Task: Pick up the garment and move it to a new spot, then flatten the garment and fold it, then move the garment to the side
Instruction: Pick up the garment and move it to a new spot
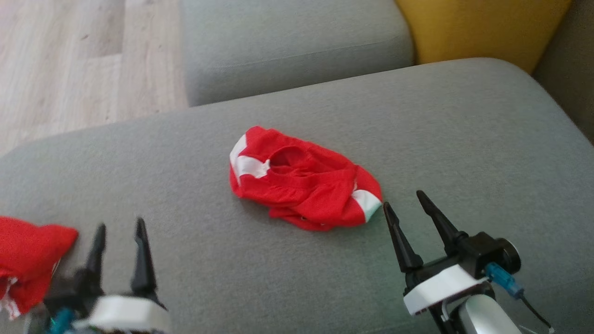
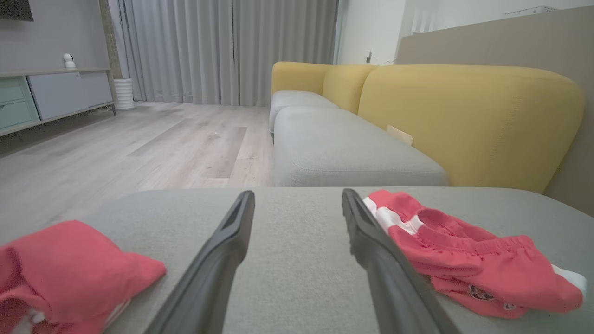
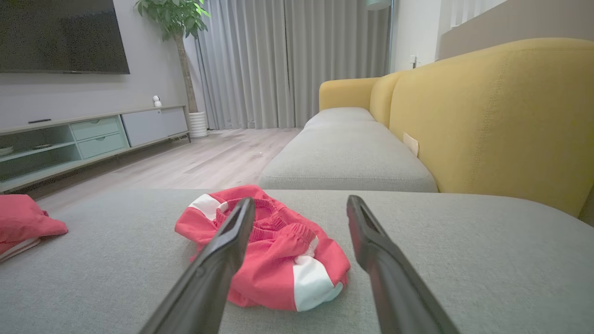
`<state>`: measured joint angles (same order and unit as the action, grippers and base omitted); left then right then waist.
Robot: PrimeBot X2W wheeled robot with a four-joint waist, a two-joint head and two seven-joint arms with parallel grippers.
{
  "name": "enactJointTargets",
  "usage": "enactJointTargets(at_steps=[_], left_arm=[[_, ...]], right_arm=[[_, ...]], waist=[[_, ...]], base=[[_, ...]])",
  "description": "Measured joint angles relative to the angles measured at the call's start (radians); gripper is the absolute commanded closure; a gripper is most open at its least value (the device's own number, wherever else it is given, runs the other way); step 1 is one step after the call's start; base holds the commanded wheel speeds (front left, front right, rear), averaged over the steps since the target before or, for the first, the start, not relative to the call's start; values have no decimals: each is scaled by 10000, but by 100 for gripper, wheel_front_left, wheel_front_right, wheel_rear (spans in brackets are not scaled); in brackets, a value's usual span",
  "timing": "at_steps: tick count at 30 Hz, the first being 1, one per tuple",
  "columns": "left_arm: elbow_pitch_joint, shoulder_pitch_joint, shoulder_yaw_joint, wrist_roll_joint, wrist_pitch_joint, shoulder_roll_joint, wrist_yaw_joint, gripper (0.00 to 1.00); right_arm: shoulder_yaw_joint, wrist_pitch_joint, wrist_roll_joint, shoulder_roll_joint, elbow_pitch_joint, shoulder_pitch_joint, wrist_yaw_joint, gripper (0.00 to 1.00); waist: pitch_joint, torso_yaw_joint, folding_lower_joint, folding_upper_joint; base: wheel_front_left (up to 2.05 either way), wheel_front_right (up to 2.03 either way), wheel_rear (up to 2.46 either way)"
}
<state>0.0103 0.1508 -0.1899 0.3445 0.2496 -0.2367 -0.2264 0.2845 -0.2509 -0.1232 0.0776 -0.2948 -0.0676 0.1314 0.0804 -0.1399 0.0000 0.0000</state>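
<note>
A crumpled red garment [image 1: 301, 185] with white patches lies in the middle of the grey seat cushion [image 1: 464, 139]. My right gripper [image 1: 404, 200] stands open just right of it, fingertips close to its white corner, nothing between them. In the right wrist view the garment [image 3: 278, 260] lies partly behind the left finger of that gripper [image 3: 301, 200]. A second red garment [image 1: 28, 260] lies at the cushion's left edge. My left gripper [image 1: 120, 225] is open beside it, apart from it. In the left wrist view the open left gripper [image 2: 298, 194] has one garment [image 2: 69, 264] left and the other [image 2: 464, 260] right.
Beyond the seat lies another grey cushion [image 1: 287, 41], with a yellow backrest [image 1: 478, 28] at the far right. Wooden floor [image 1: 69, 60] drops off past the cushion's far left edge. A low TV cabinet [image 3: 93, 134] stands across the room.
</note>
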Motion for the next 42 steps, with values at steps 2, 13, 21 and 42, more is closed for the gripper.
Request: enactJointTargets(at_steps=[2,13,21,42], left_arm=[[182,419,40,-384,0,370,161,0],[54,1753,635,-1622,0,1542,807,0],[23,1775,955,-1862,-2,1749,1137,0],[-38,2133,849,-2006,0,1779,1312,0]], right_arm=[[4,0,4,48,-100,45,0,0],[-211,0,2,173,-320,619,0,0],[-207,0,-109,35,-336,818,0,0],[-121,0,-134,63,-247,1037,0,0]], waist=[[86,-146,0,0],[483,-167,0,0],[616,332,0,0],[661,860,0,0]], base=[[0,0,0],[0,0,0],[0,0,0],[0,0,0]])
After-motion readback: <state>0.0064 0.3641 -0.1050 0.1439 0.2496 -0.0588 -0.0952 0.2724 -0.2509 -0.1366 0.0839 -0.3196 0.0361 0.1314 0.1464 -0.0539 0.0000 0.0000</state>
